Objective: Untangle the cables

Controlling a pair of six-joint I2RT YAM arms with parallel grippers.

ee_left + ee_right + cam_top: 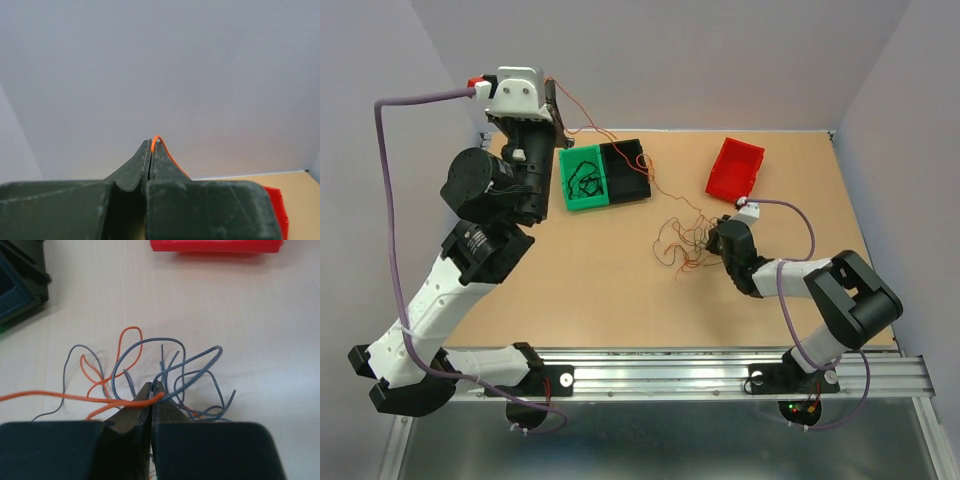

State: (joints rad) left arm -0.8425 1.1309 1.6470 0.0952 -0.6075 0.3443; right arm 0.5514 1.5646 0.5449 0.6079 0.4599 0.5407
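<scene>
The tangle of thin curly orange and dark cables (682,240) lies right of centre on the tan table (600,300); our right jaws pinch an orange strand (60,396) at its right edge; our left jaws clamp an orange wire (156,138) held high far left. We should pull apart slowly, letting loops slip, not cinch.

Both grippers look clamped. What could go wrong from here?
The left gripper, raised high, and the right gripper at the table both pinch orange wire; if it is one strand, pulling may tighten the tangle or slip it free. Grey wires loop against the right jaws and may drag along.
</scene>
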